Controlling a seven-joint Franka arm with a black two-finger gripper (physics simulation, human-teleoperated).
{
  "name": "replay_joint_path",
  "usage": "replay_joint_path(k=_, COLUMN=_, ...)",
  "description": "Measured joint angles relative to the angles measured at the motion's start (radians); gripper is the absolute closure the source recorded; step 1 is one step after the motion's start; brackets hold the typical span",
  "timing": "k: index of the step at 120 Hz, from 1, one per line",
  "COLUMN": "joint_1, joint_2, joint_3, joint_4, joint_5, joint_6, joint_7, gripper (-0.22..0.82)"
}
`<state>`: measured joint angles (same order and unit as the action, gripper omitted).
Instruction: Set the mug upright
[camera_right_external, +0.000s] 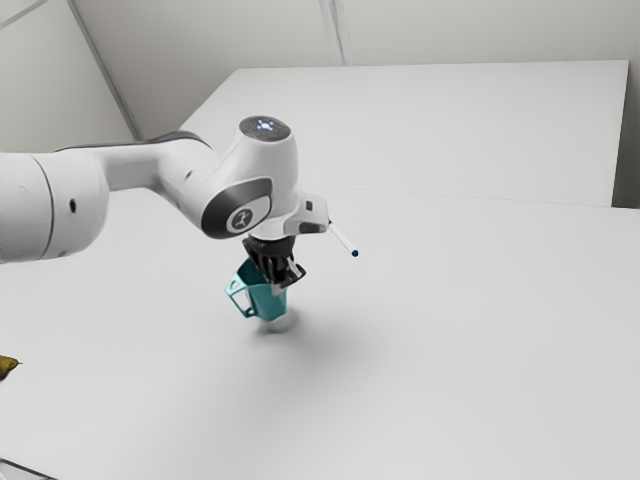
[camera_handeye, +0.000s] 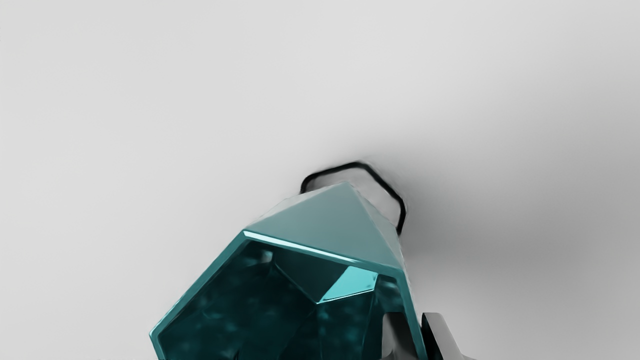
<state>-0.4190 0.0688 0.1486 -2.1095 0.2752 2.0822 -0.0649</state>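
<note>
The teal, many-sided mug (camera_right_external: 266, 303) is under the hand in the exterior view, leaning somewhat, with its handle toward the exterior view's left. My gripper (camera_right_external: 287, 283) is at its rim. In the wrist view the mug (camera_handeye: 320, 220) shows its open mouth and dark inside. One finger of the gripper (camera_handeye: 420, 332) is inside the mouth and the other outside, with the mug's wall pinched between them. Whether the base touches anything below cannot be told.
A pale, dark-edged object (camera_handeye: 382, 197) lies beneath the mug's lower end. On the white table (camera_right_external: 450, 350), a white marker with dark ends (camera_right_external: 343, 238) is beyond the hand, and a brownish-yellow item (camera_right_external: 7, 366) is at the exterior view's left edge.
</note>
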Motion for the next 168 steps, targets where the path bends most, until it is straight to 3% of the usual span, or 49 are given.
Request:
replay_joint_path(k=80, joint_1=0.002, joint_2=0.039, joint_3=0.002, joint_4=-0.003, joint_5=-0.159, joint_6=0.048, joint_7=-0.227, gripper=0.78)
replay_joint_path(k=103, joint_1=0.001, joint_2=0.031, joint_3=0.002, joint_4=-0.002, joint_5=-0.172, joint_6=0.053, joint_7=-0.254, gripper=0.39)
replay_joint_path(k=118, joint_1=0.002, joint_2=-0.015, joint_3=0.002, joint_4=-0.001, joint_5=-0.174, joint_6=0.05, joint_7=-0.27, gripper=0.22)
replay_joint_path(k=128, joint_1=0.026, joint_2=-0.035, joint_3=-0.021, joint_4=0.037, joint_5=-0.169, joint_6=0.041, joint_7=-0.266, gripper=0.15)
replay_joint_path(k=135, joint_1=0.135, joint_2=-0.047, joint_3=-0.131, joint_4=0.078, joint_5=-0.17, joint_6=0.022, joint_7=-0.253, gripper=0.11)
replay_joint_path(k=141, joint_1=0.181, joint_2=-0.07, joint_3=-0.177, joint_4=0.123, joint_5=-0.172, joint_6=-0.006, joint_7=-0.234, gripper=0.09)
replay_joint_path(k=168, joint_1=0.203, joint_2=-0.059, joint_3=-0.193, joint_4=0.451, joint_5=-0.199, joint_6=-0.232, joint_7=-0.1, gripper=0.03)
